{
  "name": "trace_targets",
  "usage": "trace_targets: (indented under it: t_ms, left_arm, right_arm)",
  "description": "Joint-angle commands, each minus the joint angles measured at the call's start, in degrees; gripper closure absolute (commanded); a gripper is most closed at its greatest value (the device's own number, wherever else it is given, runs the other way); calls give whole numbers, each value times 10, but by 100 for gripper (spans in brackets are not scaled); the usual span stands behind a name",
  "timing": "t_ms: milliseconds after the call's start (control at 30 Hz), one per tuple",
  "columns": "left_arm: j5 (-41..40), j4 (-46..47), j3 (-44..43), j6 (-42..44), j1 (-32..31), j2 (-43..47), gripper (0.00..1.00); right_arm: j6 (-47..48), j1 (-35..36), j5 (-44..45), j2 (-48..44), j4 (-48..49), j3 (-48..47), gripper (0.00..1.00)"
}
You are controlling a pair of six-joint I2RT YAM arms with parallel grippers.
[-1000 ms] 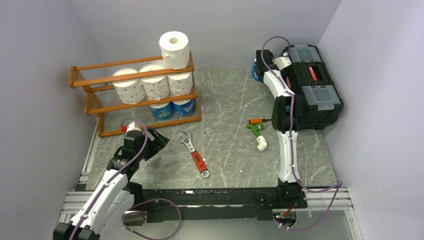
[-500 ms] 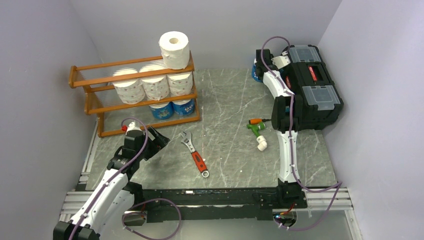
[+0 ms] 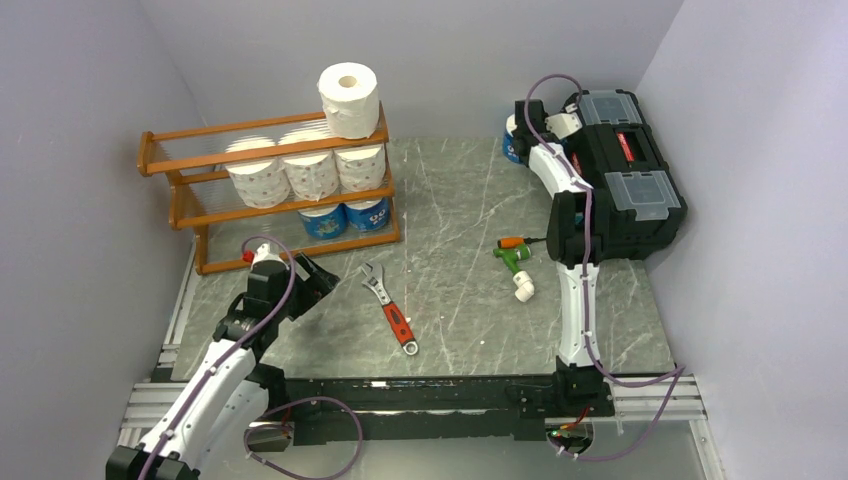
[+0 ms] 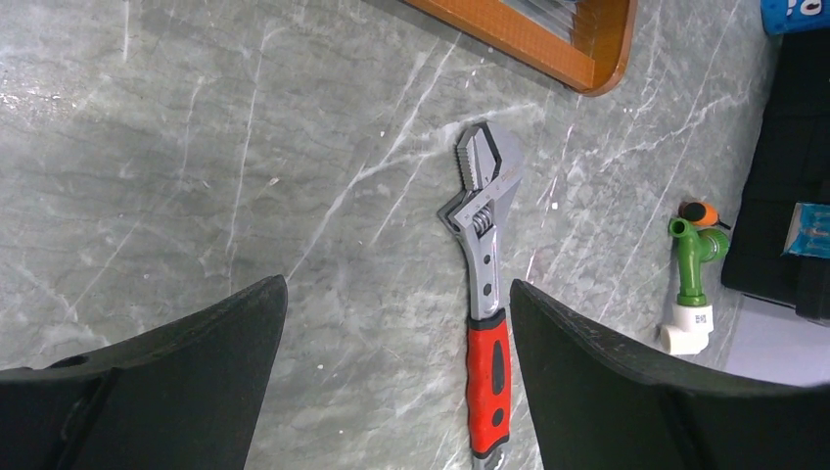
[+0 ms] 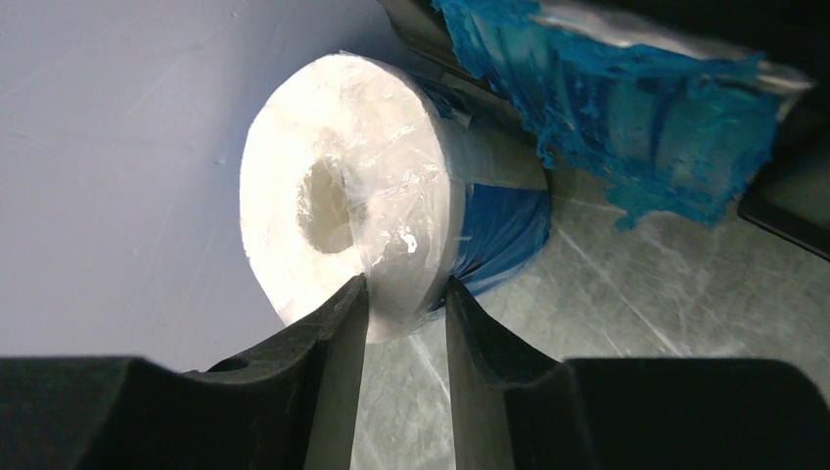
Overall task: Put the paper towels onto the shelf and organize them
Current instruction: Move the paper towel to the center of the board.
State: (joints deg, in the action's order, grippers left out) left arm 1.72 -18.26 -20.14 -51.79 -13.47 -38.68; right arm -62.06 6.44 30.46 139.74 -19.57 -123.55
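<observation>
The orange-brown shelf (image 3: pixel 200 130) stands at the back left. A plain white paper towel roll (image 3: pixel 349 98) sits on its top tier, three printed rolls (image 3: pixel 310 168) fill the middle tier and two blue-wrapped rolls (image 3: pixel 345 217) the bottom one. Another blue-wrapped roll (image 3: pixel 512 148) (image 5: pixel 372 147) stands on the table beside the toolbox. My right gripper (image 3: pixel 522 135) (image 5: pixel 403 294) is shut on its wall, one finger at the core side and one on the blue wrap. Low over the table in front of the shelf, my left gripper (image 3: pixel 318 283) (image 4: pixel 396 294) is open and holds nothing.
A red-handled adjustable wrench (image 3: pixel 390 308) (image 4: pixel 484 255) lies mid-table. A green pipe fitting (image 3: pixel 516 262) (image 4: pixel 693 274) lies to its right. The black toolbox (image 3: pixel 625 175) fills the back right corner. Torn blue wrapping (image 5: pixel 636 108) hangs close above the held roll.
My right gripper's jaws have closed from wide apart onto the blue-wrapped roll, and the wrist has shifted slightly. The left arm has not moved.
</observation>
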Motion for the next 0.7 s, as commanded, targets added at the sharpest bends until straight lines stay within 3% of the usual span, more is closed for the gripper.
trace_targets:
  t_ms: [0, 533, 667]
  left_arm:
    - [10, 11, -2, -2, -2, 14, 10]
    - [34, 7, 26, -22, -9, 69, 10]
    - [40, 0, 30, -20, -10, 81, 10]
  right_arm:
    - [15, -1, -21, -65, -3, 49, 74]
    - [14, 58, -58, -280, 69, 337, 74]
    - [22, 76, -59, -336, 86, 419, 67]
